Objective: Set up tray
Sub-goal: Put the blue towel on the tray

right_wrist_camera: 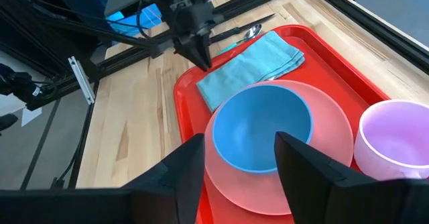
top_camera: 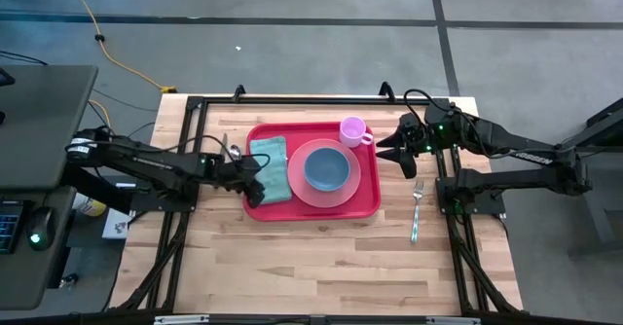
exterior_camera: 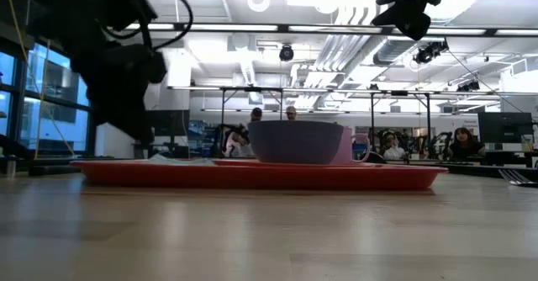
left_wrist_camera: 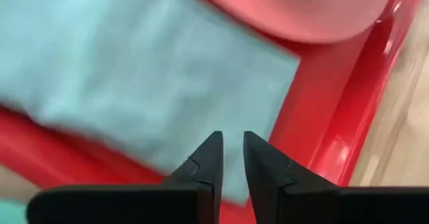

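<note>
The tray [top_camera: 368,200] lies at the middle of the table, slightly toward twelve o'clock, its long axis running nine to three. On it sit a pink plate [top_camera: 352,191] carrying a blue bowl [top_camera: 327,168], a folded teal napkin [top_camera: 275,169] along the nine o'clock end, and a pale pink cup [top_camera: 353,129] in the corner toward one o'clock. Three pieces of the setting are not yet on the tray: a fork [top_camera: 417,208] on the bare wood off its three o'clock edge, and a spoon [right_wrist_camera: 249,31] with another utensil just outside its nine o'clock edge.

The fork's handle runs roughly twelve to six, parallel to the tray's short side. The right gripper [top_camera: 386,148] hovers just off the tray's corner near the cup, at about two o'clock from the bowl, so it is the nearer arm for the fork, which lies toward five o'clock from it. Its fingers are partly open and hold nothing.

The left gripper [top_camera: 255,184] sits over the napkin at the tray's eight o'clock corner. Its fingers [left_wrist_camera: 206,163] are nearly together with only a narrow slit between them, and nothing is caught there (whether the tips touch the cloth is hard to say from the blurred wrist view).
</note>
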Tool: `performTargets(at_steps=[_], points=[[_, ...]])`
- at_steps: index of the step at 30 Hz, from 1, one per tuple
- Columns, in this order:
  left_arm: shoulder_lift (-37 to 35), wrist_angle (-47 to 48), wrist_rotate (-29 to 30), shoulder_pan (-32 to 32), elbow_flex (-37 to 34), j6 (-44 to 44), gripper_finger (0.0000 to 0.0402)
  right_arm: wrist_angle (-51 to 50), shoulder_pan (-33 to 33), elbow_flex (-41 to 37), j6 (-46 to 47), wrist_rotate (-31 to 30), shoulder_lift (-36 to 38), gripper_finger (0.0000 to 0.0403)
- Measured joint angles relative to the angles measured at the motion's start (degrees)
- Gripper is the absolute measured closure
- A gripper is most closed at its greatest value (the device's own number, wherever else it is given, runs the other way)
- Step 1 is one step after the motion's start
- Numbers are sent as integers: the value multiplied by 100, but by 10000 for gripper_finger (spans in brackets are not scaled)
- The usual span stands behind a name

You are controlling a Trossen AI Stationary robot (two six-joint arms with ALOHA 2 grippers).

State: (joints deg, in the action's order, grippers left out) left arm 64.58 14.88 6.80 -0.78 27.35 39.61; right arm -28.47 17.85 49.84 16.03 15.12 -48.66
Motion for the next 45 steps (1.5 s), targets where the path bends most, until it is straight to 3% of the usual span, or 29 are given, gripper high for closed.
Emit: performTargets(at_steps=[5,11,16,20,25,26,36,45], points=[[0,310,682,0,311,-841,272,0,0,0,0,2,0,239],[-2,905,1456,0,704,-2615,194,-1,0,0,34,45,0,242],[0,1810,1449,145,1096,-4003,161,-28,0,0,127,67,0,238],[0,2273,1156,658,1355,-4320,202,-95,0,0,142,67,0,240],[0,2149,534,1445,1630,-4704,369,-105,0,0,138,55,0,247],[0,2070,439,1564,1654,-4765,380,-105,0,0,133,36,0,249],[74,2047,-366,2541,1703,-5176,393,-105,0,0,164,-122,-2,245],[994,1871,-888,2592,1701,-5281,393,-103,0,0,171,-169,0,253]])
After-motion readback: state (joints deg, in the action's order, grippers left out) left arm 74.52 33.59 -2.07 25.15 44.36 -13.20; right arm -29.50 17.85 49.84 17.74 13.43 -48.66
